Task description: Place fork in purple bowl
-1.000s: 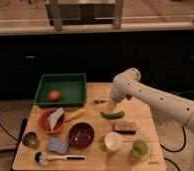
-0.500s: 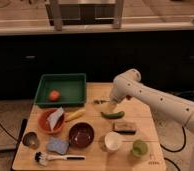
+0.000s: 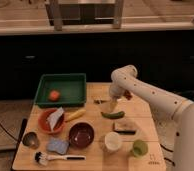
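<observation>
The fork [image 3: 106, 103] is a slim pale utensil with a darker end, lying on the wooden table [image 3: 145, 117] just to the right of the green tray. My gripper [image 3: 112, 101] is a little above the table right over the fork's right end, at the tip of the white arm [image 3: 140, 87] coming from the right. The purple bowl [image 3: 81, 135] stands toward the front of the table, left of and nearer than the gripper, and holds nothing. A green vegetable [image 3: 112, 115] lies just in front of the gripper.
A green tray [image 3: 61, 82] at back left holds an orange fruit [image 3: 54, 95]. An orange bowl [image 3: 44, 125], yellow item [image 3: 75, 115], metal cup [image 3: 30, 140], blue sponge [image 3: 57, 146], brush [image 3: 60, 158], white cup [image 3: 113, 141], green cup [image 3: 138, 147] and dark block [image 3: 124, 128] stand around.
</observation>
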Available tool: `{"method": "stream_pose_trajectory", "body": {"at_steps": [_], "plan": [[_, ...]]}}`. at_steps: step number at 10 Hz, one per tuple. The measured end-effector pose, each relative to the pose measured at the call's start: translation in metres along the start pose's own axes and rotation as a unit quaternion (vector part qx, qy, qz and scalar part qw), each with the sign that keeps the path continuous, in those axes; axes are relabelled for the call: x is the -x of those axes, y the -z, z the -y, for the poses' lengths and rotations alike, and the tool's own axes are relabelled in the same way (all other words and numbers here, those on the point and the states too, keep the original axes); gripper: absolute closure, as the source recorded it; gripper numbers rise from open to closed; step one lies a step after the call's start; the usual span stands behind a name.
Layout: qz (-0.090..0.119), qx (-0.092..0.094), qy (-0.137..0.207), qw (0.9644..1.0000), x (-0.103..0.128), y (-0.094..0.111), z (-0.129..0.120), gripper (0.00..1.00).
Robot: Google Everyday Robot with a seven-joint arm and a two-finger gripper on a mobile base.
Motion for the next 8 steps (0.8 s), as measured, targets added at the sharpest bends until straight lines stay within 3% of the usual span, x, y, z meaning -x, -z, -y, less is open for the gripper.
{"method": "stream_pose_trajectory", "body": {"at_steps": [2, 4, 8], "plan": [[-0.006, 0.014, 0.059, 0.9982, -0.005, -0.017, 0.012, 0.20], [-0.008, 0.022, 0.088, 0.9958, -0.012, -0.029, 0.022, 0.20], [-0.013, 0.036, 0.102, 0.9941, -0.021, -0.042, 0.025, 0.22]]}}
